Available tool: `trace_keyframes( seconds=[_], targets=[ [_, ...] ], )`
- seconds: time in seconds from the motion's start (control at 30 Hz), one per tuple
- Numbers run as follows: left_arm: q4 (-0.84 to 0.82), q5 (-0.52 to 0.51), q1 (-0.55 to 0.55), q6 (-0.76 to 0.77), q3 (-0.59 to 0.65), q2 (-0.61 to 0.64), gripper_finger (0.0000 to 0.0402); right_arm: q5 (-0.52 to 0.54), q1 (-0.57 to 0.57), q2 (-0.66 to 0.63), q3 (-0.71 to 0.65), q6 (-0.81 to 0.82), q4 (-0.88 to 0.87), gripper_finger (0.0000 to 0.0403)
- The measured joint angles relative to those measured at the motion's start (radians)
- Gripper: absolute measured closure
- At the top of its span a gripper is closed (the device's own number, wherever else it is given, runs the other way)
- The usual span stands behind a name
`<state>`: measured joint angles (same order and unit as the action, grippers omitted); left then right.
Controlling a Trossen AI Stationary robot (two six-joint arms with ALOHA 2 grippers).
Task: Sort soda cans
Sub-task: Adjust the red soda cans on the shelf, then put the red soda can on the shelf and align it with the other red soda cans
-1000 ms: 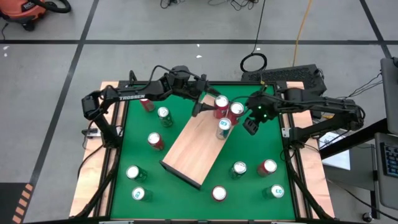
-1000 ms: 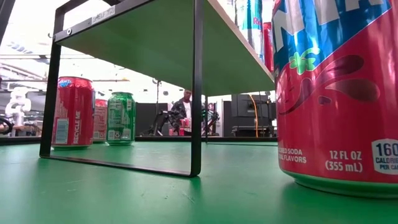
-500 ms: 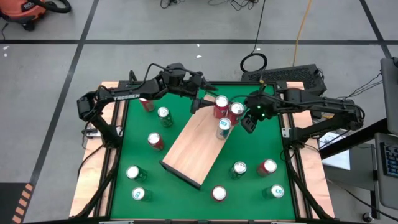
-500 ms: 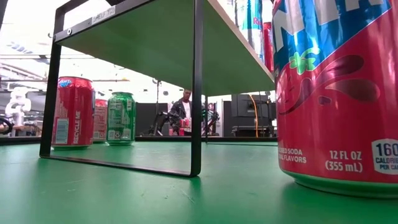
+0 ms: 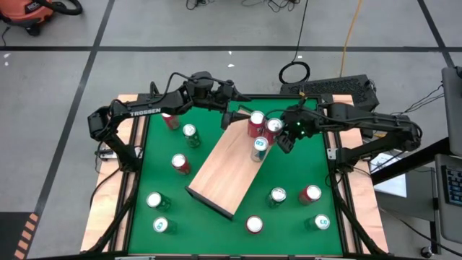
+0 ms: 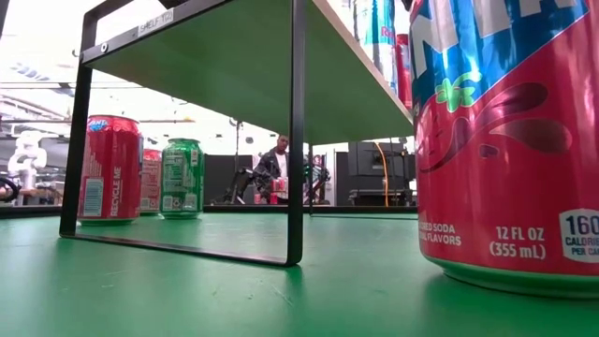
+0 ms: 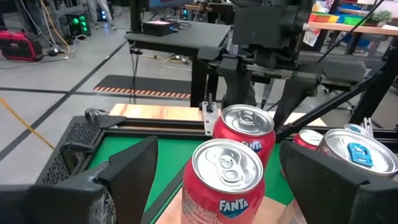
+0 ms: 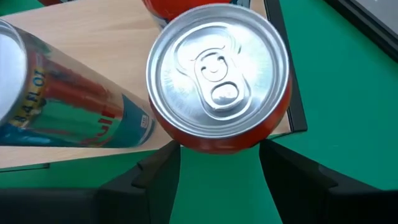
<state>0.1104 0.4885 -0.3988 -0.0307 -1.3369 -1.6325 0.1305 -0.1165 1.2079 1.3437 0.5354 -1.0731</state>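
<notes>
We see three soda cans (image 5: pixel 260 133) clustered on the far end of the wooden board (image 5: pixel 224 170), which stands raised on the green counter (image 5: pixel 296 173); the other cans are scattered around it. Our right hand (image 5: pixel 284 135) is at a red can (image 8: pixel 217 78), fingertips at its near side, not visibly clenched. Our left hand (image 5: pixel 229 115) hovers released just behind the cluster.

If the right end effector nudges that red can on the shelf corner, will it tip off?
Possibly: the red can stands upright near the wooden board edge, so a sideways shove might drop it. Its smooth round wall looks slippery. Right end effector is at its near side, half closed.
</notes>
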Motion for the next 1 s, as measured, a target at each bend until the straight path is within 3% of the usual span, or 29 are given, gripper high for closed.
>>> trace_keyframes(
  seconds=[0.73, 1.0],
  targets=[
    [-0.013, -0.02, 0.0, 0.003, 0.001, 0.025, 0.007, -0.032, 0.0, -0.012, 0.0, 0.049, 0.02, 0.0193],
    [-0.144, -0.05, -0.008, 0.053, 0.001, 0.11, 0.007, -0.087, 0.0, -0.048, 0.001, 0.078, -0.015, 0.0193]
  ],
)
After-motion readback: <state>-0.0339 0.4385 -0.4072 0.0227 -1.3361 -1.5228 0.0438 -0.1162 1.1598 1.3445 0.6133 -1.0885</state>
